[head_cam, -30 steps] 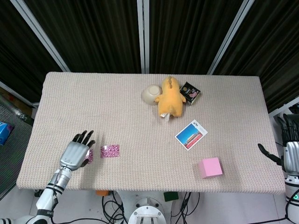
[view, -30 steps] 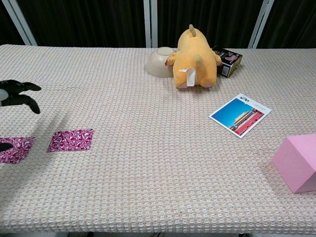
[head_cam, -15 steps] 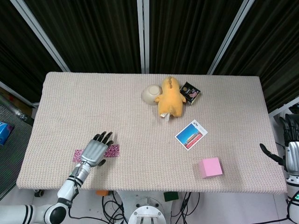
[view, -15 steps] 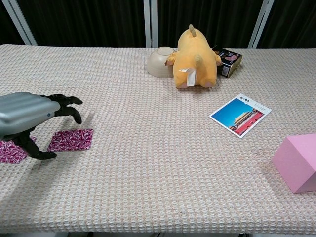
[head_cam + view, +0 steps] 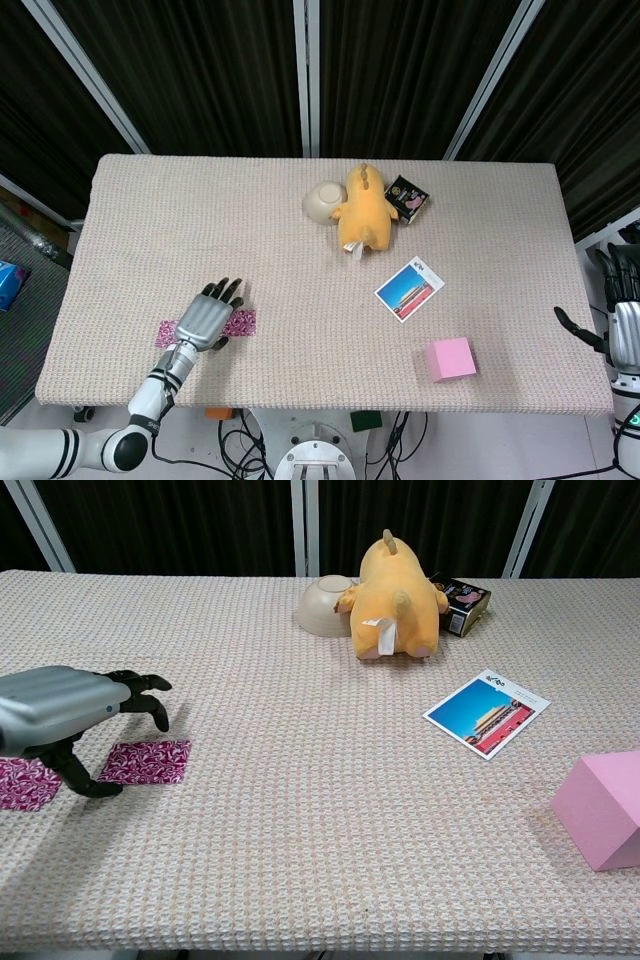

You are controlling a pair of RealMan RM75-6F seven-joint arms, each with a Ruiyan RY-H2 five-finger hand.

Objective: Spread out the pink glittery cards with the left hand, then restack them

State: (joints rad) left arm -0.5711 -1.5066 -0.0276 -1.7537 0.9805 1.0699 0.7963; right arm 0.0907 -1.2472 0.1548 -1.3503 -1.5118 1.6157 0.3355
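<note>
Since a second before, the robot's left hand (image 5: 208, 319) had swung in from the table's left edge to hover over the two pink glittery cards (image 5: 145, 762), and in the last half second it had barely shifted. Its fingers were curled downward and apart, grasping nothing that either view showed; the thumb tip reached down between the two cards, though contact with the cloth could not be confirmed. The cards lay flat near the table's front-left corner, side by side with a gap between them, the left one (image 5: 25, 783) partly cut off by the chest view's edge. By my reading the spreading was done and the restacking not yet begun: one card had to be slid or lifted onto the other. At the far right edge, the right hand (image 5: 612, 330) hung idle off the table, fingers loose and empty. A beige woven tablecloth (image 5: 200, 230) covered the table, which also carried an orange plush toy (image 5: 362, 208), a cream bowl upside down, a small black packet (image 5: 407, 198), a picture postcard (image 5: 409, 289) and a pink foam cube (image 5: 451, 359). Behind it stood dark curtains (image 5: 200, 70) with pale metal frame bars.
</note>
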